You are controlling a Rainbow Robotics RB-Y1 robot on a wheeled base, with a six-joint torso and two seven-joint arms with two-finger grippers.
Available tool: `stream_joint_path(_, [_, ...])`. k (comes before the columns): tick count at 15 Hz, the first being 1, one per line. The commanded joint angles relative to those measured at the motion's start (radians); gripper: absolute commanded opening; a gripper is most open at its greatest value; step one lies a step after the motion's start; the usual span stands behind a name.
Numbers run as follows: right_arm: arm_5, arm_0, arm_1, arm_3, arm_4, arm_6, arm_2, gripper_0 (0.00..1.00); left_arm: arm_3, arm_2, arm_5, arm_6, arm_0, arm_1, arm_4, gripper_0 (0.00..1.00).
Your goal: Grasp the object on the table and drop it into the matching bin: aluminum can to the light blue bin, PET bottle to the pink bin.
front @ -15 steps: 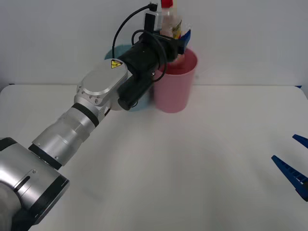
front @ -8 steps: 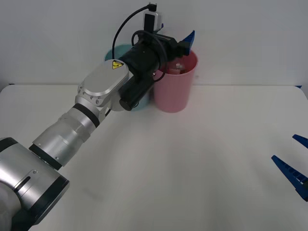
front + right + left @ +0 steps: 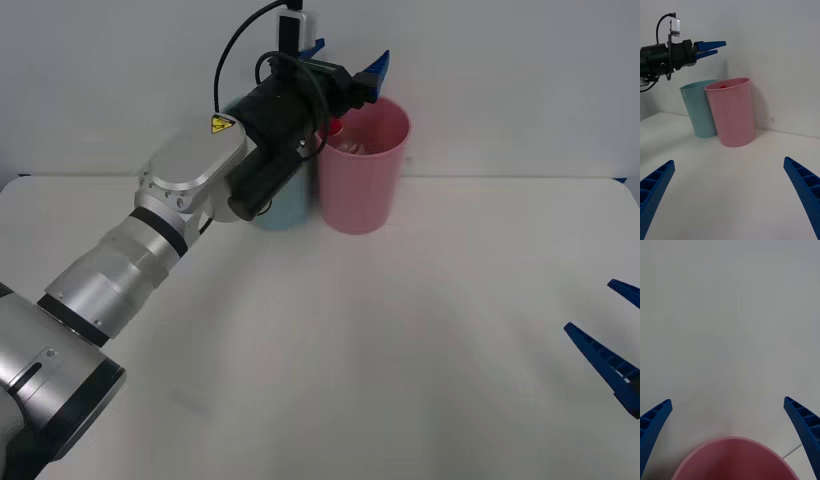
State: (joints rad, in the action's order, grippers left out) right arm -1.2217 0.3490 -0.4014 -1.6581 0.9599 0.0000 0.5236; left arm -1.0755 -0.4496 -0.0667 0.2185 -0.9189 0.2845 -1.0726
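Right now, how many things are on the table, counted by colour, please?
Pink: 1, the pink bin.
Light blue: 1, the light blue bin, beside it.
Clear with red cap: 1, the PET bottle, lying inside the pink bin.
Total: 3.
The left gripper hovers above the bins, jaws open; the right gripper waits at the table edge, open.
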Motion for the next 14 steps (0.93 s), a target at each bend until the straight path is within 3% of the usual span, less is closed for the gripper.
stream_joint_path(1, [0.0, 0.0, 0.0, 0.0, 0.0, 0.0, 0.0, 1.0, -0.072, -0.001, -0.074, 0.022, 0.032, 0.101, 0.083, 1.0])
stream_joint_path(8, [0.0, 0.0, 0.0, 0.0, 0.0, 0.0, 0.0, 1.0, -0.247, 0.017, -0.223, 0.065, 0.172, 0.374, 0.276, 1.0])
stream_joint_path(10, [0.0, 0.0, 0.0, 0.0, 0.0, 0.0, 0.0, 1.0, -0.248, 0.103, -0.325, 0.061, 0.239, 0.418, 0.273, 1.0])
stream_joint_path(14, [0.0, 0.0, 0.0, 0.0, 0.0, 0.0, 0.0, 1.0, -0.248, 0.42, -0.596, 0.065, 0.423, 0.421, 0.112, 1.0])
